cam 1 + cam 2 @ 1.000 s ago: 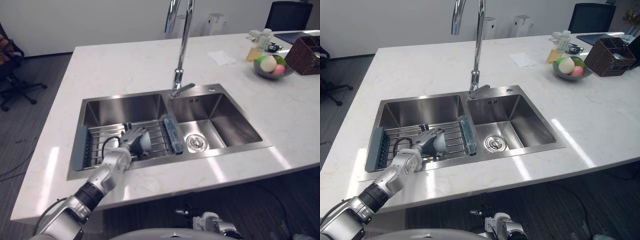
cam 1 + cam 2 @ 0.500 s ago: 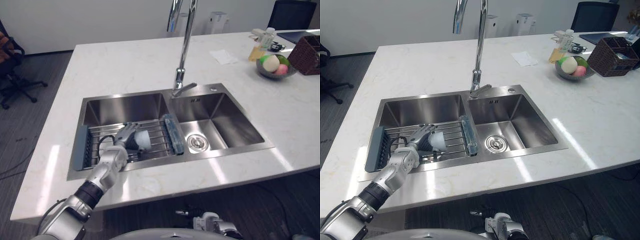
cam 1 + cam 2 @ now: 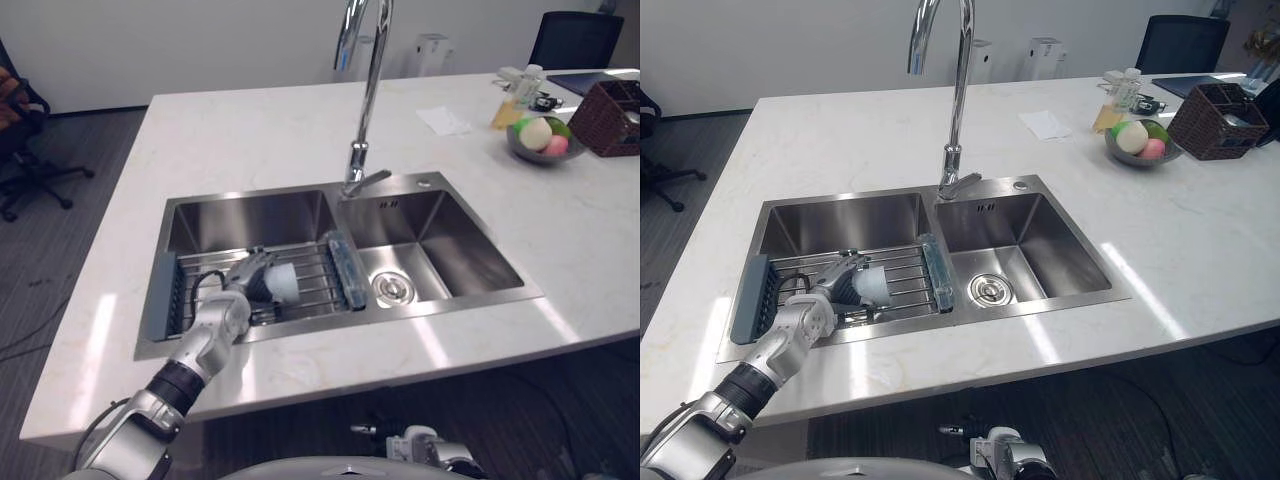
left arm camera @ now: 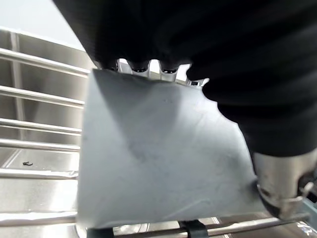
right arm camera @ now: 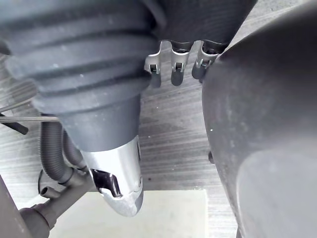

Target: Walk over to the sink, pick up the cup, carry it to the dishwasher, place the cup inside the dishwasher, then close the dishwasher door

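A pale cup [image 3: 282, 283] lies on its side on the wire rack [image 3: 322, 272] in the left basin of the steel sink [image 3: 250, 212]. My left hand [image 3: 243, 280] reaches into that basin from the front and is open around the cup, its fingers [image 4: 148, 67] over the top and its thumb [image 4: 282, 183] against the side. In the left wrist view the cup [image 4: 158, 158] sits right against the palm, just above the rack bars. My right hand [image 5: 116, 173] hangs low beside me over the dark floor.
A tall faucet [image 3: 365, 100] rises between the two basins, and the right basin [image 3: 440, 250] has a drain. On the white counter at the far right stand a fruit bowl [image 3: 538, 138] and a wicker basket [image 3: 612, 115]. Office chairs [image 3: 20, 150] stand on the left.
My left hand has shifted a little left on the rack with its fingers still open round the cup, which now shows more beside them. The camera has moved slightly.
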Tool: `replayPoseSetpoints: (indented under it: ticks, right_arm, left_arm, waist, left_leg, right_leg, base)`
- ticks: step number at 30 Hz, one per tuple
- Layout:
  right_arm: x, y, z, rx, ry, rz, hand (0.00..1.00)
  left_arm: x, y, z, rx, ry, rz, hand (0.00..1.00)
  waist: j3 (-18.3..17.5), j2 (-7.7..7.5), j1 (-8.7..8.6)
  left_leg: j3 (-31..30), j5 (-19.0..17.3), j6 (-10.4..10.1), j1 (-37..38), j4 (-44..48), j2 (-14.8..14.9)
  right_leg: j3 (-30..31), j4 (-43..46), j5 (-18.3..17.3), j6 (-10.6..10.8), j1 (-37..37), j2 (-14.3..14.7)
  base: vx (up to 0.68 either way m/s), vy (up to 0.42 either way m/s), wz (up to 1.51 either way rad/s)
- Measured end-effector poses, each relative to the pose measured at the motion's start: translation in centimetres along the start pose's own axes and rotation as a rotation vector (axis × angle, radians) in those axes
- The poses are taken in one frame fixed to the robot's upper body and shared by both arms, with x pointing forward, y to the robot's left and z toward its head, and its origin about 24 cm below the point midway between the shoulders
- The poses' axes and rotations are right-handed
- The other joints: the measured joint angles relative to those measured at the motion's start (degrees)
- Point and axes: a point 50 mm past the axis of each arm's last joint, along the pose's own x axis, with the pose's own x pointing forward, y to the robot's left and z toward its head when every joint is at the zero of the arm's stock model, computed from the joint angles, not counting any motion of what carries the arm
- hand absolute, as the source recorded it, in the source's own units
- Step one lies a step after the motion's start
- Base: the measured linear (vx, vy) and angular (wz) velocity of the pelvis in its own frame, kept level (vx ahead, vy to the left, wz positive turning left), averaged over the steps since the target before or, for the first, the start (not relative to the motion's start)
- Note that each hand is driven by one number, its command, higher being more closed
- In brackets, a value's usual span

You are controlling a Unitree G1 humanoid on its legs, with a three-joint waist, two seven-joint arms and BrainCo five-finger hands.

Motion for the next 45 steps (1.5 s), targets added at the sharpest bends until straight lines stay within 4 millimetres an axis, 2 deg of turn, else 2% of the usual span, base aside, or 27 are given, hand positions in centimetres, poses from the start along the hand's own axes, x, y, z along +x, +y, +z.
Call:
replayPoseSetpoints:
  ticks: [15,16,32,45]
  right_arm:
    - [0.0,-0.1,0.2,-0.002,0.011,0.005,0.0]
    - [0.0,-0.2,0.2,-0.002,0.013,0.004,0.0]
    - [-0.2,-0.8,-0.1,0.005,0.052,-0.003,0.0]
    - [-0.3,-1.0,-0.2,0.012,0.051,0.007,0.0]
  left_arm:
    - [-0.3,-0.6,-0.3,0.02,0.03,-0.098,0.0]
    - [-0.3,-0.7,-0.4,0.018,0.037,-0.099,1.0]
    - [-0.1,-1.8,-1.8,-0.063,0.133,-0.017,1.0]
    - [-0.5,-1.7,-1.2,-0.121,0.003,0.071,1.0]
  waist:
    - [-0.2,0.07,0.1]
    - [-0.2,0.06,0.19]
    - [-1.6,0.8,0.44]
    - [-1.6,0.84,0.97]
  left_leg:
    - [-0.7,-0.1,-0.1,0.8,0.0,0.0]
    - [-0.8,-0.1,-0.1,0.8,0.0,0.0]
    - [-0.5,-0.1,-0.1,1.0,0.0,0.1]
    - [0.1,-0.2,-0.1,0.9,0.0,0.1]
  right_leg:
    - [-0.3,0.0,-0.2,0.2,0.9,0.0]
    - [-0.3,0.0,-0.2,0.2,0.9,0.0]
    - [0.2,0.2,-0.3,0.3,0.9,0.1]
    - [0.5,0.3,-0.5,0.4,0.5,0.1]
  base:
    - [0.0,-0.001,0.0]
    - [0.0,0.0,0.0]
    - [0.0,0.0,0.0]
    - [0.0,0.0,0.0]
